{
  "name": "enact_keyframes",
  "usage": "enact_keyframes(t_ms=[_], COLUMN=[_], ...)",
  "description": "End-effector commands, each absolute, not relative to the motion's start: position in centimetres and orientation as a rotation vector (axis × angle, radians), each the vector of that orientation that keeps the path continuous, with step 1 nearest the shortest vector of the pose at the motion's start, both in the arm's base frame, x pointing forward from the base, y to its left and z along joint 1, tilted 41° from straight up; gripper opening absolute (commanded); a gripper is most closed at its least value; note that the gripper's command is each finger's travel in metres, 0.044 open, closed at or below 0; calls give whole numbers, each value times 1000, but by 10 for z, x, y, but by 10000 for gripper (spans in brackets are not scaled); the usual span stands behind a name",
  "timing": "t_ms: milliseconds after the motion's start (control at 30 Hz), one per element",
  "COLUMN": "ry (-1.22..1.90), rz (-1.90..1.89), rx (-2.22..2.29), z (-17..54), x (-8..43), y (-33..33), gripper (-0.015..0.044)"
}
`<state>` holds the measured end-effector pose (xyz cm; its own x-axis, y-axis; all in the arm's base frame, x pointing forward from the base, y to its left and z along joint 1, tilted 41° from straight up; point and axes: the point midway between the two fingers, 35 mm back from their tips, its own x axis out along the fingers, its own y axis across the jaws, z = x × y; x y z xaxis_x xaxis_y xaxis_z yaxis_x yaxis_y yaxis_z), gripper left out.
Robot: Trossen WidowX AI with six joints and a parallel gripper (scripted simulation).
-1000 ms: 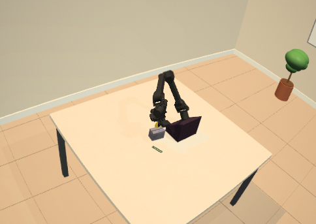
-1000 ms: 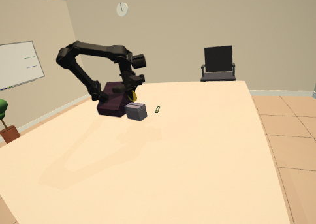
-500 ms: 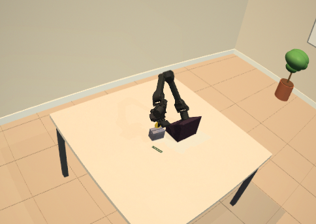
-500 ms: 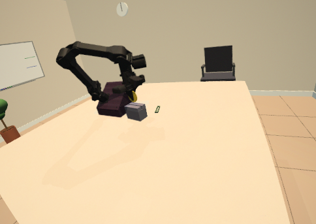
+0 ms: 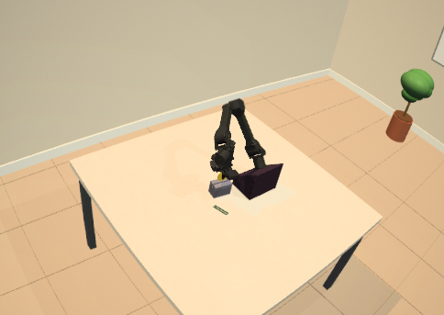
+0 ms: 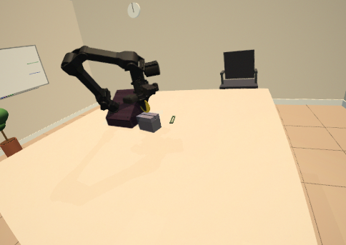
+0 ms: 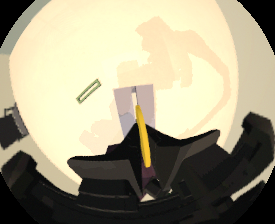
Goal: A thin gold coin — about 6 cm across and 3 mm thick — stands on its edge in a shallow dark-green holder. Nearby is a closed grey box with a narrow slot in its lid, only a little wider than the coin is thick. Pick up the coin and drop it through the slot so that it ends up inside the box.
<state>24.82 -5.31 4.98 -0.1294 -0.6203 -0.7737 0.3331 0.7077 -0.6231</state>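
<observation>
My gripper (image 5: pixel 223 174) (image 6: pixel 144 102) (image 7: pixel 138 125) is shut on the gold coin (image 5: pixel 220 177) (image 6: pixel 146 106) (image 7: pixel 144 137), which stands on edge, pointing down. The closed grey box (image 5: pixel 220 189) (image 6: pixel 149 123) (image 7: pixel 147 102) is below it. In the wrist view the coin's far end overlaps the lid at the near part of the slot, its line slightly turned from the slot's. Whether it touches the lid or is in the slot I cannot tell. The dark-green holder (image 5: pixel 220 210) (image 6: pixel 171 119) (image 7: pixel 90 94) lies empty on the table, apart from the box.
A dark purple wedge-shaped block (image 5: pixel 263 183) (image 6: pixel 121 118) stands at the arm's base, close beside the box. The arm folds over above it. A chair (image 6: pixel 239 67) and a potted plant (image 5: pixel 415 88) are beyond the table.
</observation>
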Motion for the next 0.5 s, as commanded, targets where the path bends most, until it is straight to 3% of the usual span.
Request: enact_keyframes(t_ms=[0, 467], ry=[1494, 1494], rz=[-833, -833], rx=[-258, -258], z=[48, 43], x=[247, 246], y=[-55, -59], gripper=[0, 0])
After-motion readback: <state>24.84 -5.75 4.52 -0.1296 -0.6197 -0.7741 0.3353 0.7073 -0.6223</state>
